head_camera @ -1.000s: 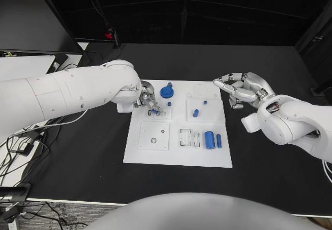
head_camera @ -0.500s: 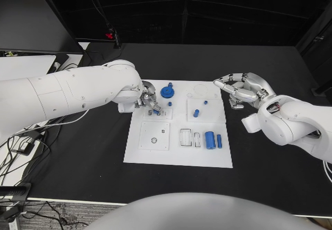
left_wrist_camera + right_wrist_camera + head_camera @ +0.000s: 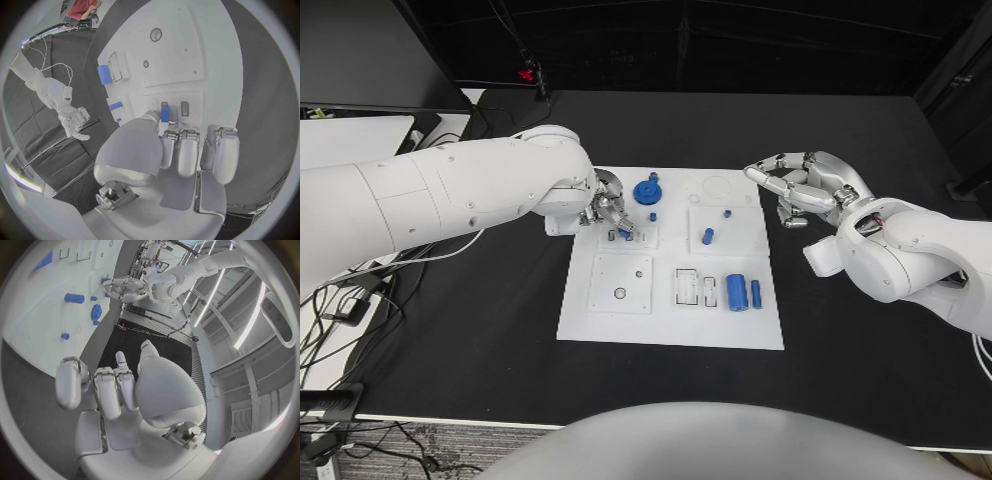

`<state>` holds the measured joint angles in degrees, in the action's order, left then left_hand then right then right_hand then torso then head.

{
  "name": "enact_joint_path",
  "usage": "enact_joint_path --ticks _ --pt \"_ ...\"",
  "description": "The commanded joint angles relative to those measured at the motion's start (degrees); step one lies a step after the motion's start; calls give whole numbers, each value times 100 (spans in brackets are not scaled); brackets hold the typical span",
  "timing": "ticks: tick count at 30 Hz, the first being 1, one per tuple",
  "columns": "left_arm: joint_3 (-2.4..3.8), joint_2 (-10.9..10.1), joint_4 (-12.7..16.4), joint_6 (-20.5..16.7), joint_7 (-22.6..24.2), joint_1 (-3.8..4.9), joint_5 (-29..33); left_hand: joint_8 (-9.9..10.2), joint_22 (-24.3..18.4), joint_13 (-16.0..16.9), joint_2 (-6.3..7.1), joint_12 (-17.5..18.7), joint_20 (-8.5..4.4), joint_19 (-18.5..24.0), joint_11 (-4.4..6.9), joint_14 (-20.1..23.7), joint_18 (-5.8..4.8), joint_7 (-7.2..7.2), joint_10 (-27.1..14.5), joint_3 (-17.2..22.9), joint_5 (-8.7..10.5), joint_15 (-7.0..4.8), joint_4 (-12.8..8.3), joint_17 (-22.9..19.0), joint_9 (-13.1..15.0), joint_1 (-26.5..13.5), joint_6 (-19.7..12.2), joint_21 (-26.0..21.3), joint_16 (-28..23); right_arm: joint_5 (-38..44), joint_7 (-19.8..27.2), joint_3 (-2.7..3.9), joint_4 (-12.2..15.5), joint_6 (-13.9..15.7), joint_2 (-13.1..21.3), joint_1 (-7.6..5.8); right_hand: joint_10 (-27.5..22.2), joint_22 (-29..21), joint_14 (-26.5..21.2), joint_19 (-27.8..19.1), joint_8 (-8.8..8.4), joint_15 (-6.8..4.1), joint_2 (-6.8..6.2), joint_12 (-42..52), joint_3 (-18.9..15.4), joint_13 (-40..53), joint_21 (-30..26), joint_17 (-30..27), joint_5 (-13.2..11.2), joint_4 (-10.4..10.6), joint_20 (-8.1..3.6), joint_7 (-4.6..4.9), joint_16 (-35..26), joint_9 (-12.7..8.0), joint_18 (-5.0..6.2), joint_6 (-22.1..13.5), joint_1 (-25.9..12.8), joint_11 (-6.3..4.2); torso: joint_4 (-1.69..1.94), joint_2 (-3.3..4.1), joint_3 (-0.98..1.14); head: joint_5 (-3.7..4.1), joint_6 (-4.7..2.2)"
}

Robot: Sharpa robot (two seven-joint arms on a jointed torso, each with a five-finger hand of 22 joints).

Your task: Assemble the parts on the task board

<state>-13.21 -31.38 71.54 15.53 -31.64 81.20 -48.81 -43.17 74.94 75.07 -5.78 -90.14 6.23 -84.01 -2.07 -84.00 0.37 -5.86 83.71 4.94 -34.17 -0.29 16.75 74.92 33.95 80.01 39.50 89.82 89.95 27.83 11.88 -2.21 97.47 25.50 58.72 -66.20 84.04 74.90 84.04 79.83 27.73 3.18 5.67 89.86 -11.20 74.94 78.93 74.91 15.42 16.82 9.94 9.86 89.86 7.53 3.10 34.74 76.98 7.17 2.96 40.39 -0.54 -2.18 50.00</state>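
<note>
The white task board [image 3: 589,325] lies in the middle of the black table. My left hand [image 3: 606,212] hovers over the board's far left part. Its thumb and a fingertip pinch a small blue peg [image 3: 165,112], which stands at a slot in the board. A second slot [image 3: 184,109] lies right beside it. My right hand [image 3: 798,188] hangs just off the board's right edge with its fingers curved and apart, holding nothing. A blue gear-like knob [image 3: 648,190] stands just right of my left hand.
More blue parts are on the board: a short cylinder [image 3: 708,237], two small pegs [image 3: 652,216] [image 3: 727,212], and a thick cylinder [image 3: 736,292] with a thin one [image 3: 756,293] beside it. A square plate with a ring [image 3: 622,283] sits near left. Cables lie off the table's left edge [image 3: 343,300].
</note>
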Motion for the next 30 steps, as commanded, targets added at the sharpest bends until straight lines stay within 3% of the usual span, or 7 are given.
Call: enact_joint_path --ticks 1,30 --pt "-27 26 18 174 -34 -52 25 23 1506 1493 -123 14 -8 -599 -10 -600 -37 38 629 33 11 -15 7 1508 4 53 -42 18 5 -13 23 2 20 -40 4 -8 596 581 596 -40 33 48 56 14 -30 1506 -24 1509 9 -9 -9 197 14 6 85 -42 -4 23 0 -1 1 -8 0" --pt "-27 46 50 203 -39 -66 25 27 1506 1493 -123 14 -6 -599 -13 -600 -37 35 629 34 17 -13 7 1508 6 40 -48 18 5 -13 -1 2 5 -46 10 -8 596 581 596 -39 59 48 72 14 -46 1506 -26 1509 10 -8 -9 197 14 6 85 -61 -20 24 0 1 0 4 0"
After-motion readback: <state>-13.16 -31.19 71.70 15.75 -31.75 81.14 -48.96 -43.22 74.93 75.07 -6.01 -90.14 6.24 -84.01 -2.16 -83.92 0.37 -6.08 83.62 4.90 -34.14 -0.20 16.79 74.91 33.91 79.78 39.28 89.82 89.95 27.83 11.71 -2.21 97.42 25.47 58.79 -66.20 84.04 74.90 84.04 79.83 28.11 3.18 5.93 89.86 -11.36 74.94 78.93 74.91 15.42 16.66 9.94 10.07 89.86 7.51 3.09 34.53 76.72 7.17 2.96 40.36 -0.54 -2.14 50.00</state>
